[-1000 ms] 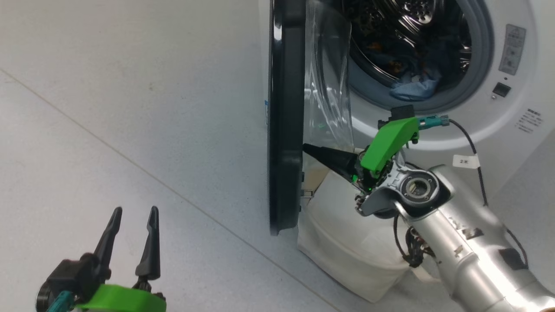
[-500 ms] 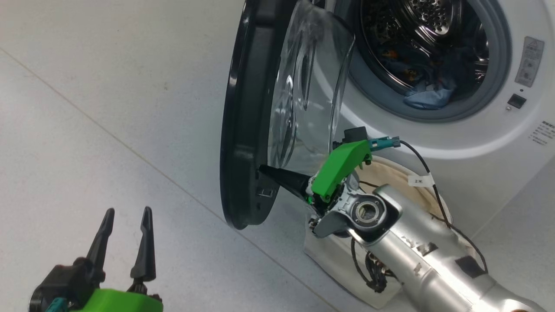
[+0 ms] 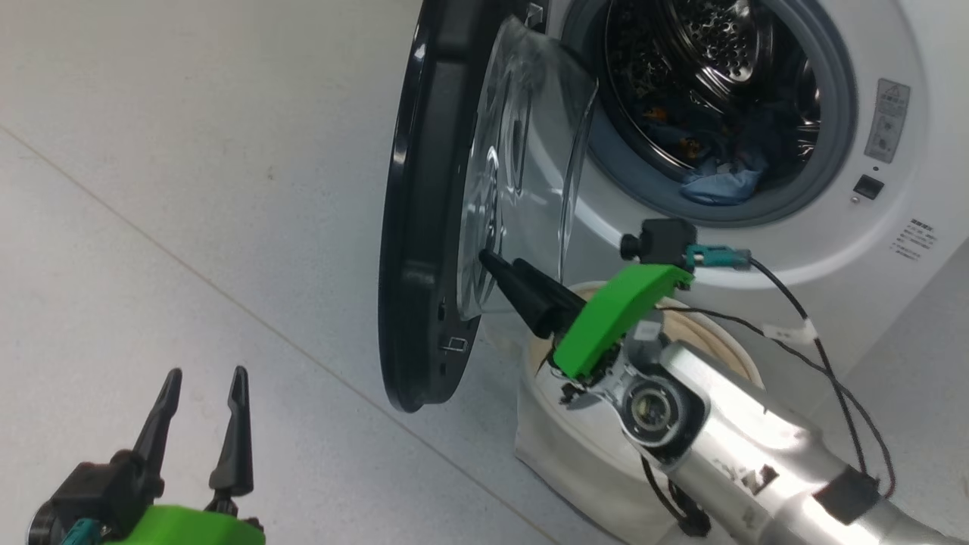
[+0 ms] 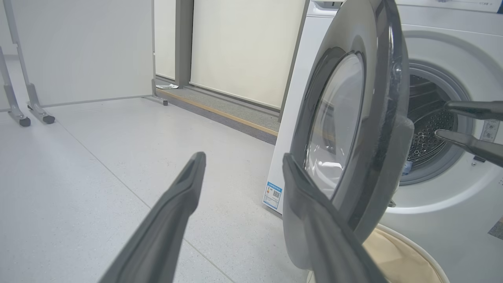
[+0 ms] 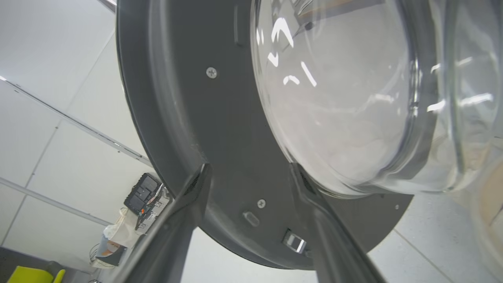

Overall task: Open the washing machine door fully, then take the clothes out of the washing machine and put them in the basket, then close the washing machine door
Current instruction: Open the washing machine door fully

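Note:
The washing machine stands with its door swung out, black rim towards me and the clear glass dome facing the drum. Light-blue clothes lie low in the steel drum. My right gripper is open, its fingers against the door's inner face at the lower edge of the glass; the right wrist view shows this gripper spread before the door. The cream basket sits under that arm. My left gripper hangs open over the floor and holds nothing; the left wrist view shows it beside the door.
Grey tiled floor spreads to the left of the machine. A metal frame on castors stands far left by pale wall panels. A black cable loops from the right wrist. The basket rim lies just below the door.
The door has swung from edge-on to wider open. My right gripper moved left with it, and its fingertips rose from the rim near the latch to the glass edge. The head camera shifted.

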You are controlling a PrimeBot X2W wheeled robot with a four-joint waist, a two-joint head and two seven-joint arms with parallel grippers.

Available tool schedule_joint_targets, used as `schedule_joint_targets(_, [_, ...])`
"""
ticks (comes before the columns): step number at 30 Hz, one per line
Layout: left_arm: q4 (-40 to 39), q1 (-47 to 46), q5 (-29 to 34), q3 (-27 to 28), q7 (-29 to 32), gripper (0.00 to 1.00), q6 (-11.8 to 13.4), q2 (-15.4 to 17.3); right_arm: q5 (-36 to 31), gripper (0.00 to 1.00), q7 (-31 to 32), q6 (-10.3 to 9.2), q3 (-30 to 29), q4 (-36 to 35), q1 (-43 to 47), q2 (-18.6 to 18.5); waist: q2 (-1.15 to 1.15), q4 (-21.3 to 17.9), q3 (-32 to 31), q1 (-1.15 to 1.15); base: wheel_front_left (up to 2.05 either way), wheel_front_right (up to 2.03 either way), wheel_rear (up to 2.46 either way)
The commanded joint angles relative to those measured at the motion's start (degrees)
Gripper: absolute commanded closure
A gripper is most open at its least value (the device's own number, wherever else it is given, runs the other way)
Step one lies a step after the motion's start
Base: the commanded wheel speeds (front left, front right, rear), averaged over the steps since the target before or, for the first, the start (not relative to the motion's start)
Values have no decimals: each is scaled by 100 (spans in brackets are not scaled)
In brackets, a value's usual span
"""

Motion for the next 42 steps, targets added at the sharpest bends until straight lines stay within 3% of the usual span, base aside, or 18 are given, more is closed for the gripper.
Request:
schedule_joint_targets(1, [-185,-212,-16,244,10,0,-10,157,-111,0,-150,48,5,-183,74,-33,0,-23,-28,0,0,0,0])
schedule_joint_targets(7, [-170,-256,-27,234,122,0,-46,275,-1283,0,-1196,48,400,-362,518,-660,0,-125,-190,0,0,0,0])
schedule_joint_targets(14, [-286,-132,-109,399,187,0,-20,453,-2589,0,-1495,48,48,-599,1101,-987,0,-390,-242,0,0,0,0])
schedule_joint_targets(27, [-379,-3,-224,419,207,0,-74,555,-4885,0,-1506,48,-1822,-1532,2737,-776,0,-694,-178,0,0,0,0])
schedule_joint_targets(42, [-340,-20,-267,296,151,0,-84,512,-5928,0,-1214,48,-2383,-2160,3238,-465,0,-818,-75,0,0,0,0])
